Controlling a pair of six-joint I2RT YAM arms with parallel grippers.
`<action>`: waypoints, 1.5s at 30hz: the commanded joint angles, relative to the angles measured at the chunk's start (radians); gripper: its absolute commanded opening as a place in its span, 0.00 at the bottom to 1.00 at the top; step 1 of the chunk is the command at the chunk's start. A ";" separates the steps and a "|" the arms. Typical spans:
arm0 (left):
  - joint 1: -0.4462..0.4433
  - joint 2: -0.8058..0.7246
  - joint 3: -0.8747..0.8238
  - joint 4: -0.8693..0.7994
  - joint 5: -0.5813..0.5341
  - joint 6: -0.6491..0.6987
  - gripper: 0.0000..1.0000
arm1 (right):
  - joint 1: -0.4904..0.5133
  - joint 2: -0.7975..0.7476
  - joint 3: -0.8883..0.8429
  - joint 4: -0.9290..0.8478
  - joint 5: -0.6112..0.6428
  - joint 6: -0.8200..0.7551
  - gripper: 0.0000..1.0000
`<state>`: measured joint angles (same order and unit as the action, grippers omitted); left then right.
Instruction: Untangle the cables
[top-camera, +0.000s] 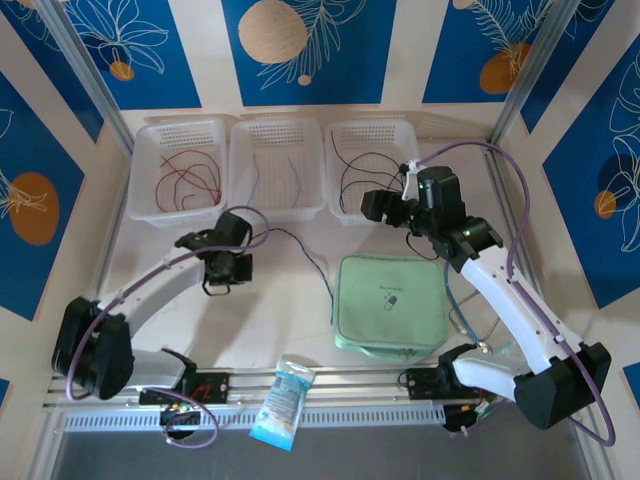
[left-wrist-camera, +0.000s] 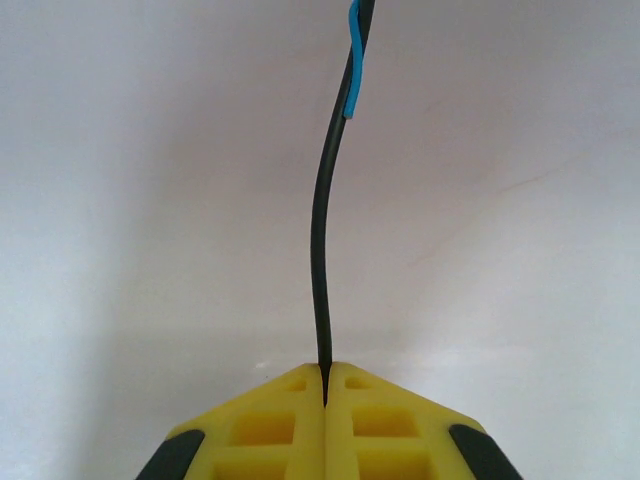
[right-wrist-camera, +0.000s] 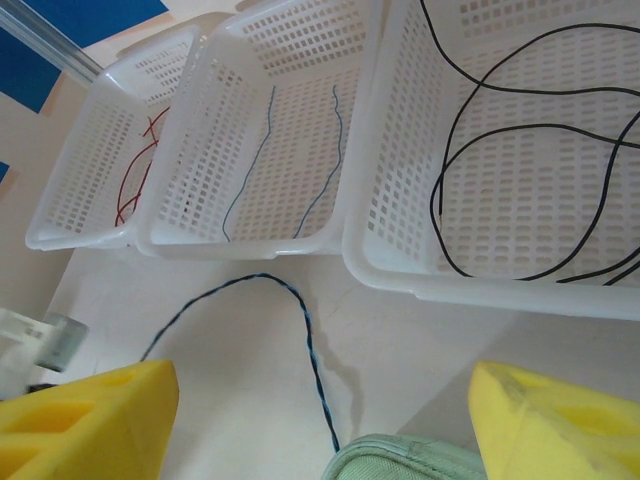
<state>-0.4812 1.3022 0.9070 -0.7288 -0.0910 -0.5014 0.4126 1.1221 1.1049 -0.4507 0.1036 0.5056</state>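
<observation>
The left white basket (top-camera: 150, 135) holds red cables (top-camera: 185, 180). In front of it, the left gripper (left-wrist-camera: 325, 375) has its yellow fingers (left-wrist-camera: 270, 420) pressed tight together on the end of a thin dark cable (left-wrist-camera: 320, 250) twisted with a blue strand. This cable runs across the bare table (top-camera: 290, 320) toward a pale green pouch (top-camera: 390, 300). The pouch has a small dark emblem, too small to read. The middle basket (top-camera: 240, 135) holds two blue-grey cables (right-wrist-camera: 330, 160). A blue and white packet (top-camera: 283, 400) lies at the near edge, its print illegible. The right basket (top-camera: 335, 135) holds black cables (right-wrist-camera: 520, 130). Just before it, the right gripper (right-wrist-camera: 322, 400) hangs with its fingers spread wide, gripping nothing.
</observation>
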 joint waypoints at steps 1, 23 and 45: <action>-0.010 -0.067 0.078 -0.108 -0.004 0.102 0.00 | 0.015 -0.024 -0.026 0.047 -0.013 -0.005 0.77; -0.010 -0.127 0.534 -0.119 0.402 0.504 0.00 | 0.205 -0.030 -0.161 0.464 -0.458 -0.858 0.75; -0.013 -0.195 0.486 -0.071 0.506 0.645 0.00 | 0.216 0.344 0.483 -0.207 -0.578 -1.303 0.42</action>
<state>-0.4820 1.1179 1.4029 -0.8143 0.3794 0.1154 0.6163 1.4410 1.5433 -0.5117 -0.4713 -0.7372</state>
